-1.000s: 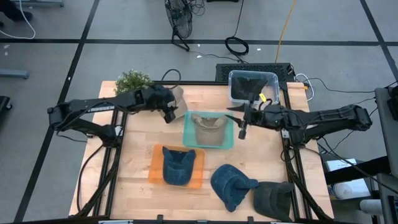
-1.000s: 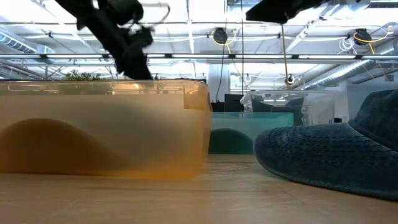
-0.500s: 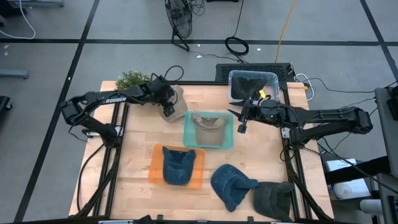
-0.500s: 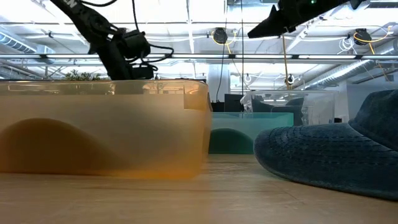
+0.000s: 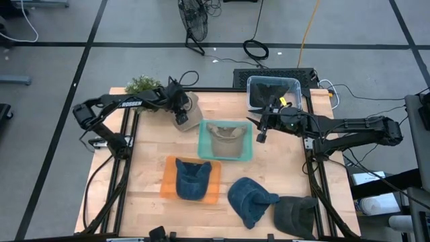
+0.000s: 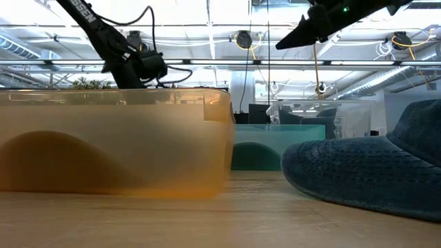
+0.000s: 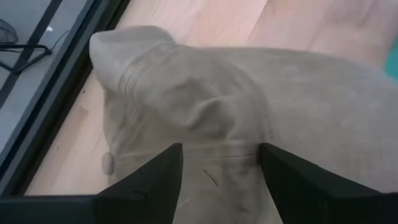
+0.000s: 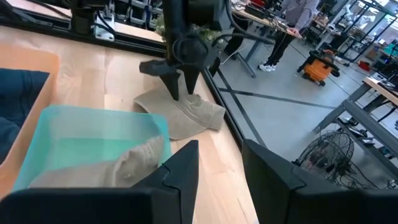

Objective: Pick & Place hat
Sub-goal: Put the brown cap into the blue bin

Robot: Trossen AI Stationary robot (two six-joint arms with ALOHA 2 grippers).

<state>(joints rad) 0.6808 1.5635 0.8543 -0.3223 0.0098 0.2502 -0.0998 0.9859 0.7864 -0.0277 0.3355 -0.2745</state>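
A beige hat [image 5: 191, 106] lies flat on the wooden table near its far left part, beside the teal bin [image 5: 201, 142]. My left gripper [image 5: 180, 119] is open and points down at this hat. In the left wrist view its fingers [image 7: 149, 183] stand on either side of the hat's crown [image 7: 205, 112]. The right wrist view shows that gripper [image 8: 180, 90] with its tips at the hat [image 8: 193, 115]. My right gripper [image 5: 261, 136] is open and holds nothing; it hovers over the teal bin's right edge. My left gripper comes at the beige hat from above, pointing down, with its open fingers astride the crown near the hat's near edge [image 8: 177, 99]. Whether the fingertips touch the cloth, I cannot tell. The hat lies flat on the table.
The teal bin holds another beige hat [image 5: 225, 138]. An orange bin [image 5: 168, 185] holds a blue hat [image 5: 191, 180]. A blue hat [image 5: 250, 200] and a dark hat [image 5: 295, 215] lie near the table's near edge. A clear bin [image 5: 272, 84] and a plant [image 5: 142, 86] stand at the far edge.
My left gripper has moved away toward the table's far edge and down, ending over the beige hat. The hats and bins have stayed where they were.
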